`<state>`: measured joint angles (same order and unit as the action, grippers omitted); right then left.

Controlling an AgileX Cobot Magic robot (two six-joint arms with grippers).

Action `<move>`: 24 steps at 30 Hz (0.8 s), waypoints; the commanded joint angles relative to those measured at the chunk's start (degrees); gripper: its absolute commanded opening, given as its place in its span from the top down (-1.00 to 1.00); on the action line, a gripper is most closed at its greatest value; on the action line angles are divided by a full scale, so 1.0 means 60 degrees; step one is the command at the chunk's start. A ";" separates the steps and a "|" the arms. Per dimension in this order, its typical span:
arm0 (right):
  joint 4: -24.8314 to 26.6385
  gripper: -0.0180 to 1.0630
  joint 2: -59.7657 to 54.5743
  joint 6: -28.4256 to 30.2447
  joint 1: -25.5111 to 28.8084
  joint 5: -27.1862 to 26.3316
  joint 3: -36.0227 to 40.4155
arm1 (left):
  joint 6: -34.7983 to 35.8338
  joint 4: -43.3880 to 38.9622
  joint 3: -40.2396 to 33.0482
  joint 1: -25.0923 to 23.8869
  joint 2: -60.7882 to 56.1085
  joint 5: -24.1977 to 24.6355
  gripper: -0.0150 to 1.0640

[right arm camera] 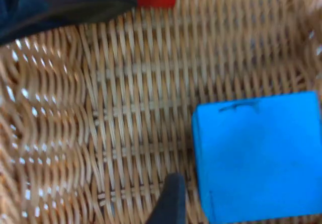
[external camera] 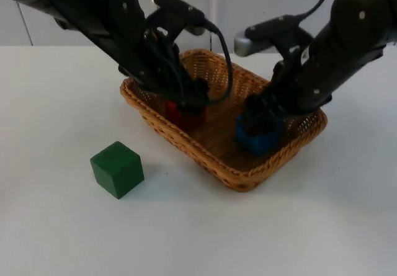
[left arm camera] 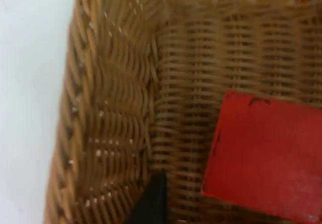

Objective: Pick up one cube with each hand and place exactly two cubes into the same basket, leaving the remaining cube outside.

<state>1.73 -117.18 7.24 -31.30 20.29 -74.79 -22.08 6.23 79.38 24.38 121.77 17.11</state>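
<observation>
Your left hand (external camera: 186,105) stands over the red cube (external camera: 181,115) and right hand (external camera: 260,124) over the blue cube (external camera: 257,136) inside the basket (external camera: 239,180), grip state untellable; green cube (external camera: 117,169) sits on the counter (external camera: 62,226), likely light, rigid, best pinched across flat faces.

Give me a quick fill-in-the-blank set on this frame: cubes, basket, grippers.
1. The red cube lies inside the wicker ____, under the left gripper.
2. The right gripper is at the ____ cube.
3. The cube outside, on the white table, is ____.
4. The number of cubes in the basket is ____.

Missing words: basket; blue; green; two
</observation>
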 commanded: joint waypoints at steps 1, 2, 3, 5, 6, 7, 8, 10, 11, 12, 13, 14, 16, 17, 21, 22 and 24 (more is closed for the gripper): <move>-0.0014 -0.38 0.0362 0.0013 0.0029 0.0072 -0.0090 | -0.0033 0.0022 0.0051 0.0035 -0.0327 0.0109 -0.69; -0.0014 -0.38 0.0551 0.0013 0.0029 0.0160 -0.0107 | -0.0033 0.0022 0.0051 0.0035 -0.0524 0.0243 -0.69; -0.0014 -0.38 0.0754 0.0013 0.0029 0.0243 -0.0107 | -0.0033 0.0022 0.0051 0.0035 -0.0743 0.0350 -0.69; -0.0014 -0.38 0.1273 0.0013 0.0029 0.0464 -0.0107 | -0.0033 0.0040 0.0051 0.0035 -0.1327 0.0605 -0.69; -0.0014 -0.38 0.1273 0.0013 0.0029 0.0464 -0.0107 | -0.0033 0.0040 0.0051 0.0035 -0.1327 0.0605 -0.69; -0.0014 -0.38 0.1580 0.0013 0.0029 0.0600 -0.0107 | -0.0033 0.0022 0.0051 0.0035 -0.1605 0.0702 -0.69; -0.0014 -0.38 0.1856 0.0013 0.0029 0.0735 -0.0107 | -0.0033 -0.0051 0.0051 0.0035 -0.1841 0.0808 -0.69; -0.0014 -0.38 0.2396 0.0013 0.0029 0.0965 -0.0107 | 0.0004 -0.0051 0.0051 0.0035 -0.2465 0.1007 -0.69; -0.0014 -0.38 0.2396 0.0013 0.0029 0.0965 -0.0107 | 0.0004 -0.0051 0.0051 0.0035 -0.2465 0.1007 -0.69; -0.0014 -0.38 0.2651 0.0013 0.0029 0.1065 -0.0107 | 0.0004 -0.0051 0.0051 0.0035 -0.2718 0.1092 -0.69; -0.0014 -0.38 0.2959 0.0013 0.0029 0.1200 -0.0107 | 0.0004 -0.0051 0.0051 0.0035 -0.2993 0.1226 -0.69; -0.0014 -0.38 0.3267 0.0013 0.0029 0.1324 -0.0107 | 0.0004 -0.0051 0.0051 0.0035 -0.3228 0.1317 -0.69; -0.0014 -0.38 0.3834 0.0013 0.0029 0.1522 -0.0107 | 0.0084 -0.0051 0.0051 0.0035 -0.3748 0.1611 -0.69; -0.0014 -0.38 0.3834 0.0013 0.0029 0.1522 -0.0107 | 0.0084 -0.0051 0.0051 0.0035 -0.3748 0.1611 -0.69; -0.0014 -0.38 0.4953 0.0013 0.0029 0.1767 -0.0107 | 0.0321 -0.0032 0.0051 0.0035 -0.4533 0.2116 -0.69; -0.0014 -0.38 0.4953 0.0013 0.0029 0.1767 -0.0107 | 0.0321 -0.0032 0.0051 0.0035 -0.4533 0.2116 -0.69; -0.0014 -0.38 0.5353 0.0013 0.0029 0.1869 -0.0107 | 0.0321 0.0083 0.0051 0.0035 -0.4851 0.2389 -0.69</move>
<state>1.73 -86.10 7.24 -31.30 30.80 -75.01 -20.72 6.15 79.38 24.38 93.49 30.56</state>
